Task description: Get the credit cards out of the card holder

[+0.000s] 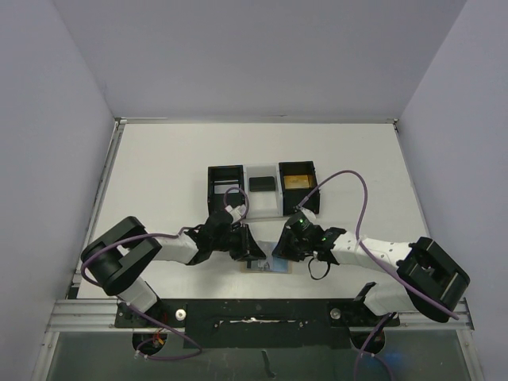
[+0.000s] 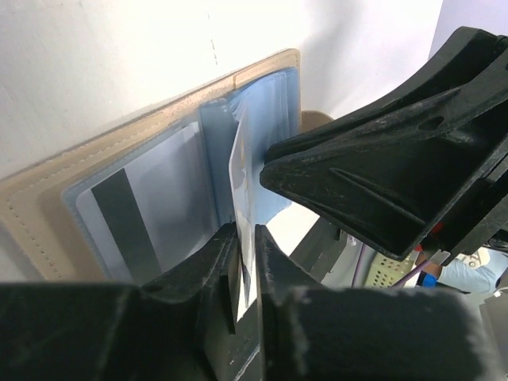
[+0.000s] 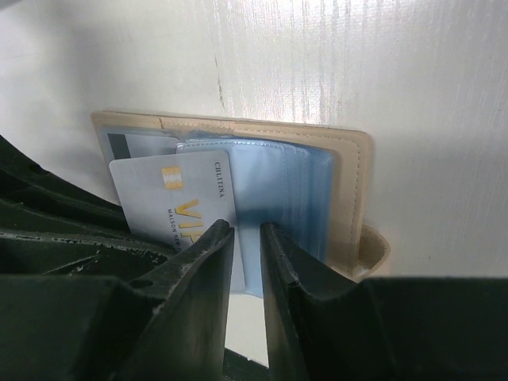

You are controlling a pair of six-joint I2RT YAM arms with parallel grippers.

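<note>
The tan card holder (image 1: pixel 274 267) lies open on the table between both grippers. In the left wrist view its tan edge (image 2: pixel 159 119) frames blue-grey sleeves, and one sleeve holds a card with a black stripe (image 2: pixel 127 218). My left gripper (image 2: pixel 244 230) is shut on a pale card (image 2: pixel 238 171), seen edge-on and partly out of a sleeve. In the right wrist view this card (image 3: pixel 171 198) shows gold VIP lettering. My right gripper (image 3: pixel 247 226) stands with its jaws narrow on the blue sleeves of the holder (image 3: pixel 349 182). Both grippers, left (image 1: pixel 254 255) and right (image 1: pixel 279 250), nearly touch.
A black and white three-compartment tray (image 1: pixel 210 190) stands behind the grippers. Its middle compartment holds a dark card (image 1: pixel 261 182) and its right one a gold card (image 1: pixel 297 181). The right gripper's fingers (image 2: pixel 381 182) fill the right of the left wrist view.
</note>
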